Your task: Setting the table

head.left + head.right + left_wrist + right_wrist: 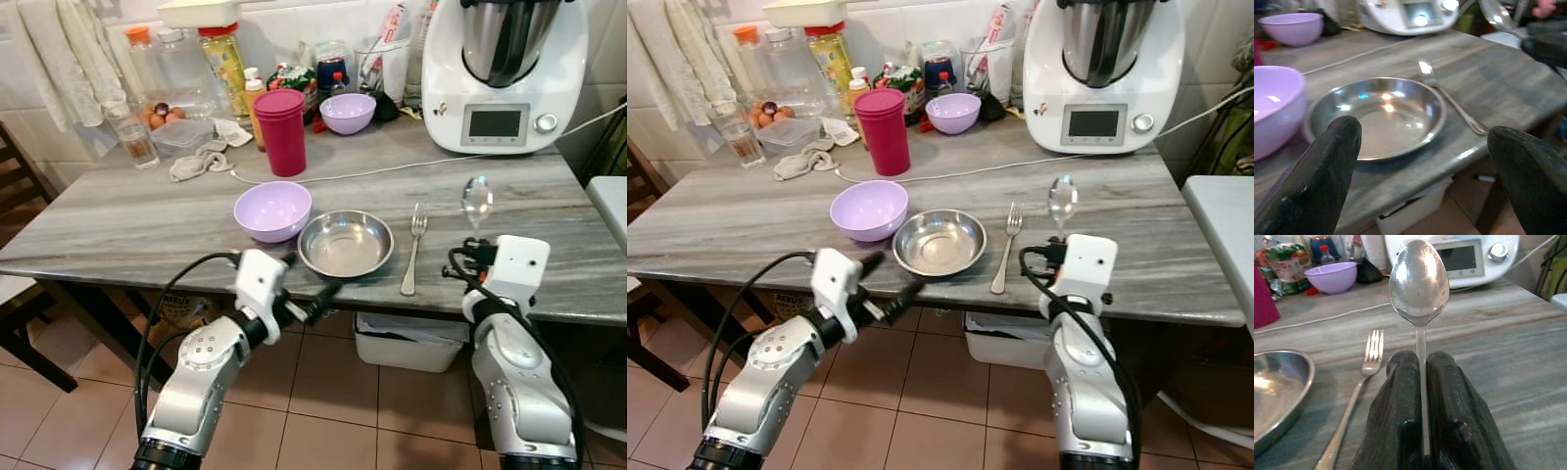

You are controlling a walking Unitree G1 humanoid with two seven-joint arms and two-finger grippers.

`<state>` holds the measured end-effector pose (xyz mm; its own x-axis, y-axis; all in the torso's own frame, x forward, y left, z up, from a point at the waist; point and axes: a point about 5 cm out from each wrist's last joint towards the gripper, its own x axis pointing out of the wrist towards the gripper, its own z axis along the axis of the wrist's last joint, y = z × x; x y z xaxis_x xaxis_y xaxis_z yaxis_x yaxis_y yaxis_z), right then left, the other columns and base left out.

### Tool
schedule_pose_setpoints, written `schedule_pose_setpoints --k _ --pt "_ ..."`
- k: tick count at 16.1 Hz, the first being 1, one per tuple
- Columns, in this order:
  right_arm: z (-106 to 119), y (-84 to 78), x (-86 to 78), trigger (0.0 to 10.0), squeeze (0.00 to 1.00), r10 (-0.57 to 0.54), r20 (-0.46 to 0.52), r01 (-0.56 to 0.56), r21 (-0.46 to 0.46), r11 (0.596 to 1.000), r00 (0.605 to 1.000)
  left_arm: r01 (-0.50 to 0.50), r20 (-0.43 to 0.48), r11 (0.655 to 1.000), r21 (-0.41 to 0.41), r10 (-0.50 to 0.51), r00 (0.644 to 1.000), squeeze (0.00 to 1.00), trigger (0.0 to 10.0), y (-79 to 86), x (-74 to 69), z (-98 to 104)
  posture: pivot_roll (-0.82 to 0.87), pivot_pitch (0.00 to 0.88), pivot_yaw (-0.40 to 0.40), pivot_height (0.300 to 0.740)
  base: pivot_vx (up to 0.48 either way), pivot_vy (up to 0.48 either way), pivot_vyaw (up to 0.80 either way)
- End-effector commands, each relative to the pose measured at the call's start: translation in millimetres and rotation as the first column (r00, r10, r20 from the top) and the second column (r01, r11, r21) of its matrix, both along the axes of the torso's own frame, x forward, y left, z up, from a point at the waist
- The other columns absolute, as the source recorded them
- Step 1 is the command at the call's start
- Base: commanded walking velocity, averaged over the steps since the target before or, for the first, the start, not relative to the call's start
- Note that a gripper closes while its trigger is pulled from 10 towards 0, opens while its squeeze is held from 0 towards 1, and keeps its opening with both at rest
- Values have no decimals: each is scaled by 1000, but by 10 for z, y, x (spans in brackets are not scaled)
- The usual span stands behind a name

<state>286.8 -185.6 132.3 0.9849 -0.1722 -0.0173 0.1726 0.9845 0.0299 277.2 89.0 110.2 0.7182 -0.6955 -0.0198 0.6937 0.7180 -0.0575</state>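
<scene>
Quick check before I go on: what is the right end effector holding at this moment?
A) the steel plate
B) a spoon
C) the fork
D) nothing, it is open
B: the right end effector is shut on the handle of the spoon, bowl pointing up, while the fork lies on the table beside the steel plate.
</scene>
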Motion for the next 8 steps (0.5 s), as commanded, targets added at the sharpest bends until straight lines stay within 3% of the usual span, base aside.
schedule_pose_setpoints --k 1,8 --pt "-12 -9 18 10000 0 -15 -23 15 1 1000 1000 39 -1 999 17 -39 999 0 10000 28 -30 7 -270 0 118 740 0 0 0" --pt "-48 -242 157 10000 0 -36 -111 40 33 999 993 156 -19 982 102 -155 988 0 10000 94 -94 -61 -278 1 132 740 0 0 0"
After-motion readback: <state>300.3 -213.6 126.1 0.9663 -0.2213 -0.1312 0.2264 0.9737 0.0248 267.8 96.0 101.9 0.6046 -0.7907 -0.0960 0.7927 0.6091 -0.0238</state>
